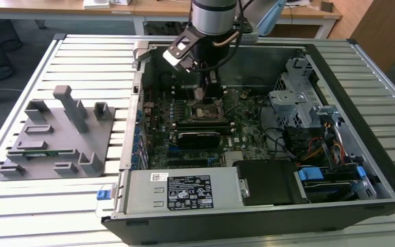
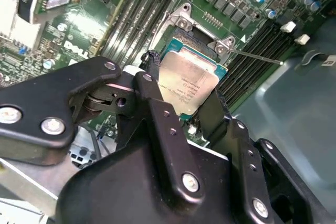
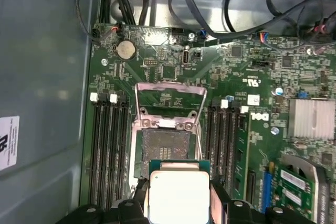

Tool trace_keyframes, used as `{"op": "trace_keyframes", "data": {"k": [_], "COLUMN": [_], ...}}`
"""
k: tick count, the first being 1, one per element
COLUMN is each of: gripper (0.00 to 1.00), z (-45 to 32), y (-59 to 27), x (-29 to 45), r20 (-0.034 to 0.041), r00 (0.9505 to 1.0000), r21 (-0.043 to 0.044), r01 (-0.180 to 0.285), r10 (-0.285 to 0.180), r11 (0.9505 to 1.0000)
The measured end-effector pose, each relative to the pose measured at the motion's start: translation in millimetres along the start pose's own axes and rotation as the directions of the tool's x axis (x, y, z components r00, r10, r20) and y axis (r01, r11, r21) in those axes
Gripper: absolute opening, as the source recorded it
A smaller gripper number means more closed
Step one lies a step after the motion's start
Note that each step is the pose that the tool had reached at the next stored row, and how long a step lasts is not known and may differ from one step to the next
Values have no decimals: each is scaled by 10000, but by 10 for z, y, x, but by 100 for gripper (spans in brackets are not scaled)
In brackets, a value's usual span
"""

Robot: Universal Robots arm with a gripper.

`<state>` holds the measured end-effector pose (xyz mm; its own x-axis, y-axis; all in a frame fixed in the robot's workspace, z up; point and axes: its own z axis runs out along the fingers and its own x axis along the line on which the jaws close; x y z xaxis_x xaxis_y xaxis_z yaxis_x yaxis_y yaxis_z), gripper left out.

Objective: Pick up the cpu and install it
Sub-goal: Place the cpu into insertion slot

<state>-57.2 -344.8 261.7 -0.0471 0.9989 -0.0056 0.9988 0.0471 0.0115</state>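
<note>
Cpu [image 2: 188, 83] [image 3: 178, 196], a small flat square chip with a pale silver-grey metal top, is sitting between the two black fingers [image 2: 157, 108] of the gripper [image 2: 184, 85] [image 3: 178, 203], which are pinching it by two opposite edges. In the exterior view, going from left to right, a grey plastic fixture [image 1: 47, 139] with upright posts is lying on the pale slatted metal table [image 1: 81, 51], well apart from the gripper [image 1: 208, 90] on the exterior view's left. Next, the open black computer case [image 1: 252, 224] is lying on its side, and the gripper is reaching down into it. Directly below the gripper, the green motherboard [image 1: 246, 128] is facing upward, and the square black-and-metal socket frame [image 1: 208, 110] [image 2: 197, 35] [image 3: 167, 153] is lying just beyond the fingertips with its metal lid [image 3: 170, 98] standing open and its dark centre uncovered. In both wrist views the chip is hanging just beside that open socket, with its near edge overlapping the frame. Long black memory slots [image 3: 107, 150] are running along both sides of the socket. A silver metal drive cage [image 1: 293, 98] is standing near the gripper on the exterior view's right.
</note>
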Motion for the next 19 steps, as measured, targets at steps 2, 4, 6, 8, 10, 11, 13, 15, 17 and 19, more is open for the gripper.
{"op": "trace_keyframes", "data": {"k": [2, 4, 6, 8, 10, 11, 13, 15, 17, 19], "gripper": [54, 54, 54, 54, 54, 54, 54, 54, 54, 54], "z": [36, 73, 109, 145, 181, 193, 207, 233, 269, 305], "y": [14, 26, 36, 42, 44, 44, 45, 46, 46, 47], "x": [21, 31, 43, 50, 53, 54, 59, 63, 64, 64], "r20": [-1, -1, -1, 0, 0, -1, 1, 1, 0, 1], "r00": [10000, 10000, 10000, 10000, 10000, 10000, 10000, 10000, 10000, 9999], "r21": [-1, 0, 0, 0, 0, -1, 0, 0, 0, 0], "r01": [-9, -22, -31, -33, -38, -41, -47, -51, -87, -123], "r10": [9, 22, 31, 33, 38, 41, 47, 51, 87, 123], "r11": [10000, 10000, 10000, 10000, 10000, 10000, 10000, 10000, 10000, 9999]}}
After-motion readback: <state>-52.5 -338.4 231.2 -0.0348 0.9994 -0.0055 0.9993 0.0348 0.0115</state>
